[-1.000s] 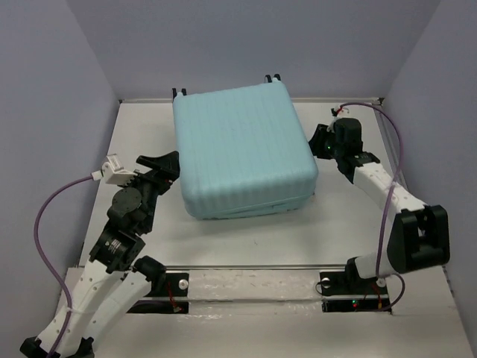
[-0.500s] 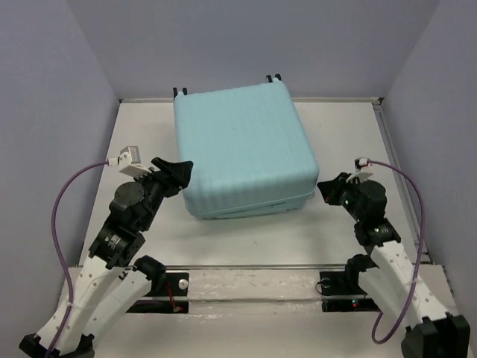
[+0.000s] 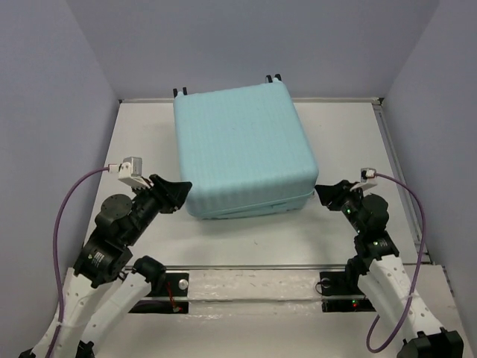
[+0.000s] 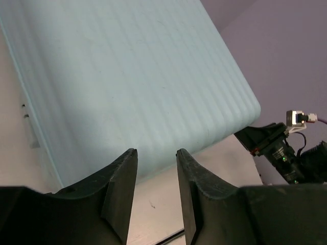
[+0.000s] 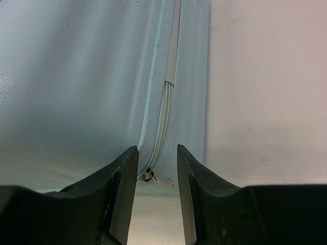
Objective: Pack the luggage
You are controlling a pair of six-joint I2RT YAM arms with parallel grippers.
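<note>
Here's the luggage (image 3: 242, 149), a big pale aqua hard-shell suitcase with ribbed grooves. It lies flat in the middle of the white table (image 3: 417, 149), nearer the far wall. Its black wheels (image 3: 179, 92) poke out at the far edge. Top shell is down on the bottom shell, so what's inside cannot be seen.

On the near-left corner sits the black left gripper (image 3: 179, 192), pointing at the case and just beside it. From its wrist camera the fingers stand apart with a narrow gap (image 4: 157, 153) and nothing between them, the ribbed lid (image 4: 127, 87) spread out beyond.

Over on the near-right corner, the black right gripper (image 3: 326, 195) sits just beside the case. Its fingers are parted too (image 5: 157, 149) and hold nothing. Between them the wrist view lines up on the seam of the case (image 5: 76, 76): a pale zipper (image 5: 163, 115) runs down the corner, and its small metal zipper pull (image 5: 149, 176) lies low, close to the fingertips. Whether they touch it I can't tell.
</note>
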